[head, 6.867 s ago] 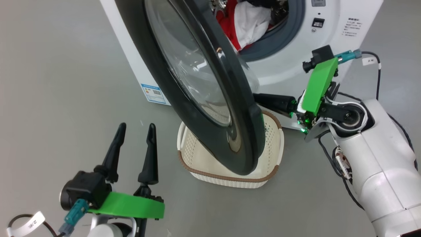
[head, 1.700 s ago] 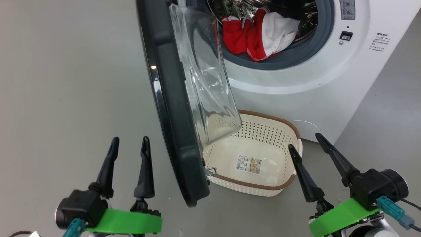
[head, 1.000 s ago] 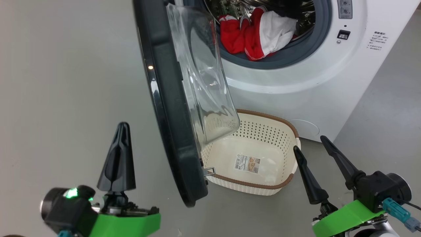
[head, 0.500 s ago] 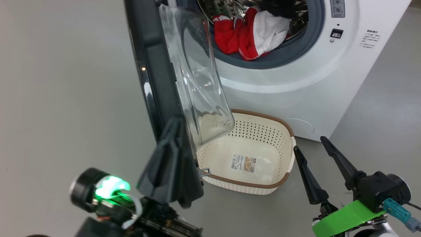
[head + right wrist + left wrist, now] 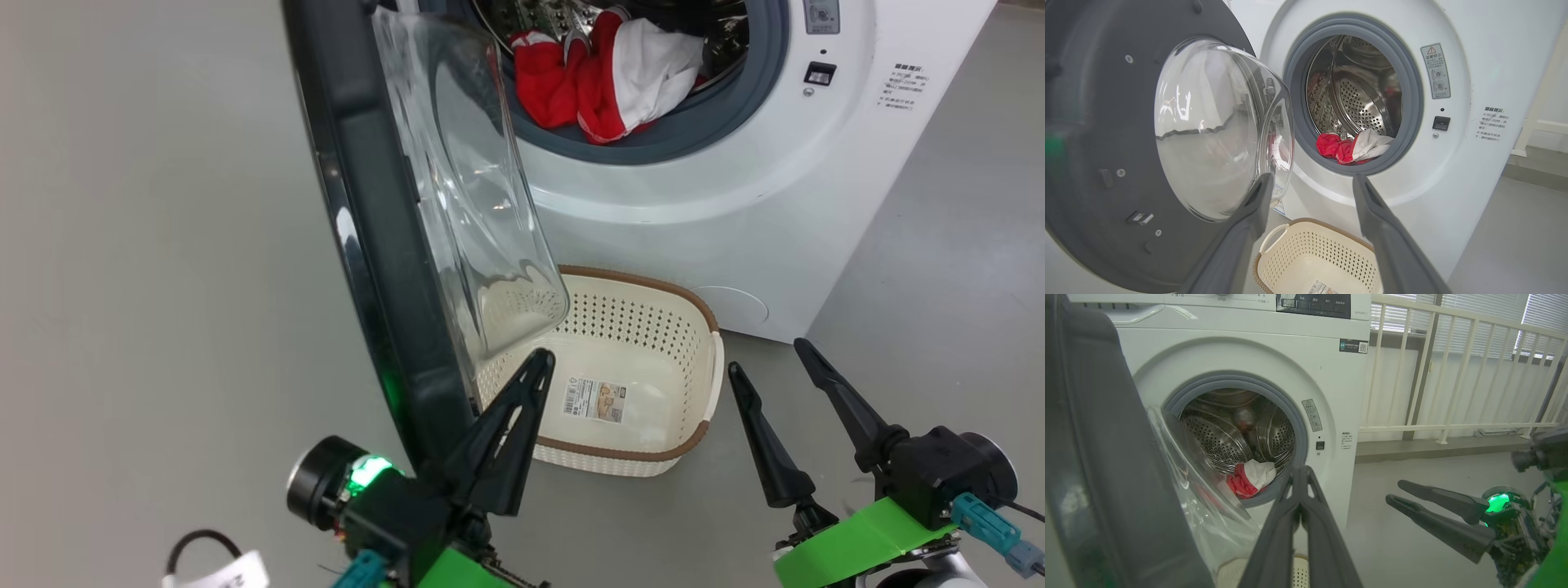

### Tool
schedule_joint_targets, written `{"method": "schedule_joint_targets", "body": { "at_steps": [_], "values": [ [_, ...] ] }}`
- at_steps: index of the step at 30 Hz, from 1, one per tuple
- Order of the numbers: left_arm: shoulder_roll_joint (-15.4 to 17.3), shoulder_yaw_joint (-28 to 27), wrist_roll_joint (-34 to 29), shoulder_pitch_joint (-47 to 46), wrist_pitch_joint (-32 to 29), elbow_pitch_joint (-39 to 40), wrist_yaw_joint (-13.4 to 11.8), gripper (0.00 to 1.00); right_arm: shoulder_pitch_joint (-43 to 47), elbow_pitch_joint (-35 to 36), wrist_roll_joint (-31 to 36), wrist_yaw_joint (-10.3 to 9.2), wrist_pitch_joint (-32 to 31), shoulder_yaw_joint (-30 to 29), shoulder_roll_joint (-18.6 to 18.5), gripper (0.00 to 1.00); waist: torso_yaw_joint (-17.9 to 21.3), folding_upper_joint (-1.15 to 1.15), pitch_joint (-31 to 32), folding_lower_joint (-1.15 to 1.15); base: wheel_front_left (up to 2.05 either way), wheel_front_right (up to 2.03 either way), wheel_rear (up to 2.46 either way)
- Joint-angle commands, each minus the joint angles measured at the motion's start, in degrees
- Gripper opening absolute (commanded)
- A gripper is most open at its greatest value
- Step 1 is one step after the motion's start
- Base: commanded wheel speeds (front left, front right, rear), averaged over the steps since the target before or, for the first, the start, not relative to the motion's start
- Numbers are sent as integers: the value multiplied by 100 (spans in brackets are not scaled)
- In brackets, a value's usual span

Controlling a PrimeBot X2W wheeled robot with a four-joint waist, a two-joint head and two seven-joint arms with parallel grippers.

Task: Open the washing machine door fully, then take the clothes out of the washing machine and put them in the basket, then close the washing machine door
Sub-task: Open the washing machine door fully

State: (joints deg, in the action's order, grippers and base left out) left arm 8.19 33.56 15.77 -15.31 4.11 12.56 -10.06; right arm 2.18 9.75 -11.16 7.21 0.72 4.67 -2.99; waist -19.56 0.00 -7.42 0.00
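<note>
Just left of the shut, empty left jaws stands the glossy black-rimmed round washing machine door [image 5: 359,204], half open, nearer this arm. Right jaws gape empty; red-and-white clothes [image 5: 604,82] lie ahead in the steel drum [image 5: 1359,94].

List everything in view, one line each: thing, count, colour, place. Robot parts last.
washing machine: one, white with a grey gasket, top right of the head view.
washing machine door: one, black rim with a clear glass dome, swung open to the left of the drum.
clothes: one bundle, red and white, at the drum's front lip.
basket: one, cream with a brown rim, on the floor before the machine.
paper label: one, white, on the basket's bottom.
railing: one, white, right of the machine.
floor: grey.
left gripper: one, black, by the door's lower edge, jaws shut.
right gripper: one, black, right of the basket, jaws open.
</note>
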Motion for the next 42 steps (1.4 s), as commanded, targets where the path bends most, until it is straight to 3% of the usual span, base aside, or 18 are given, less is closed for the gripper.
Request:
{"method": "schedule_joint_targets", "body": {
  "at_steps": [1, 15, 42],
  "values": [
    [38, -143, 28, -133, -55, -6, 24, 0, -161, 139, -76, 28, 56, 159, 12, 100, 18, 0, -5, 0, 0, 0, 0],
    [83, -333, 63, -119, 30, -966, -205, 0, -159, 142, -115, 28, 45, 155, 12, 100, 78, 0, -60, 0, 0, 0, 0],
    [544, -1138, 366, 326, 169, -953, -715, 0, -68, 217, -50, 28, -73, 204, 12, 100, -355, 0, -8, 0, 0, 0, 0]
  ]
}}
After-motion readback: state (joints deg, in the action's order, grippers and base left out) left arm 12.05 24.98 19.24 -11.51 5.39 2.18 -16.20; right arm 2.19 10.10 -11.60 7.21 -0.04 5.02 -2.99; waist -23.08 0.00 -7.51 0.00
